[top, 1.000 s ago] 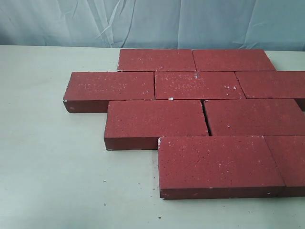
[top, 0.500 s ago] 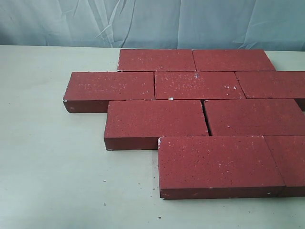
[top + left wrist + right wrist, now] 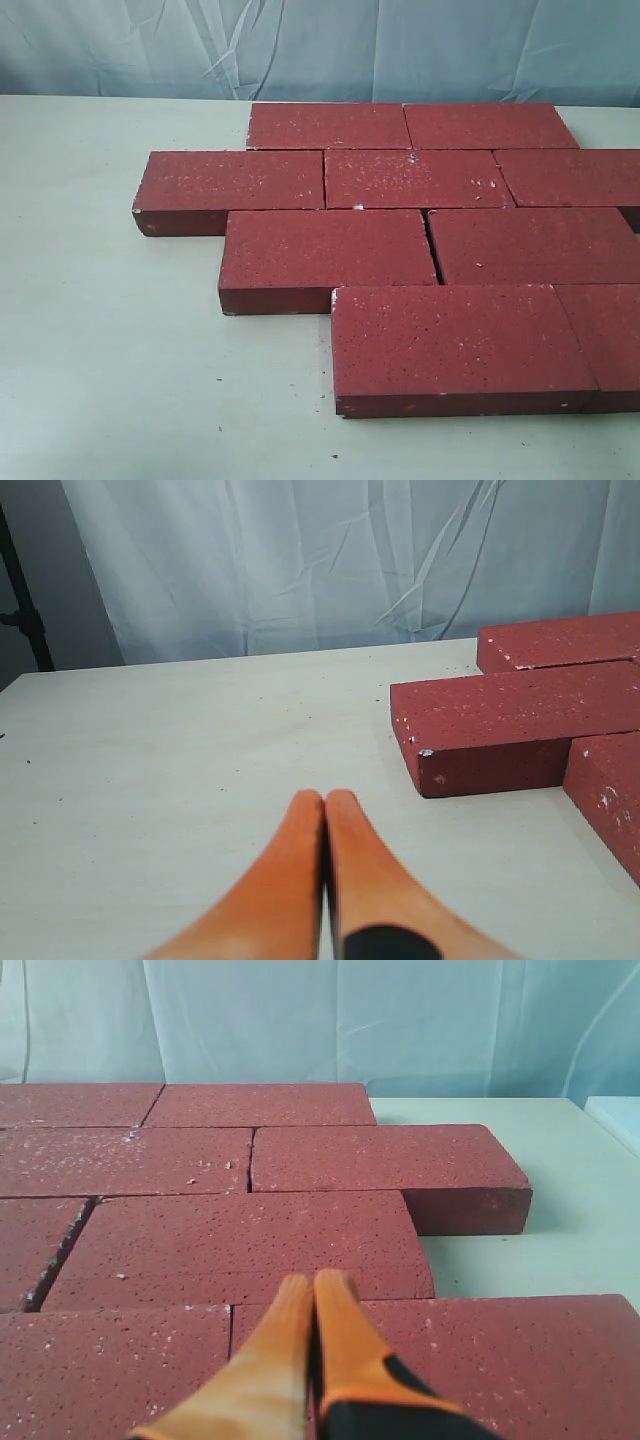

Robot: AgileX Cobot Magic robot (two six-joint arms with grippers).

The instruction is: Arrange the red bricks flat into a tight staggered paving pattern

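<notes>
fingers of the left gripper (image 3: pixel 323 802) pressed together, holding nothing, over the table (image 3: pixel 110 360); right gripper (image 3: pixel 313 1282) likewise closed and empty, above the red bricks (image 3: pixel 330 248); we note these flat in four offset rows, edges touching, one narrow gap mid-pattern; pale curtain (image 3: pixel 150 45) behind

No readable text, label, brand, number or sign appears anywhere in the exterior view or in either wrist view.

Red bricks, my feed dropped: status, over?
Left gripper shut, empty, off the red bricks. Right gripper shut, empty, over them. Pattern flat, staggered, one small gap. Nothing blocking.
</notes>
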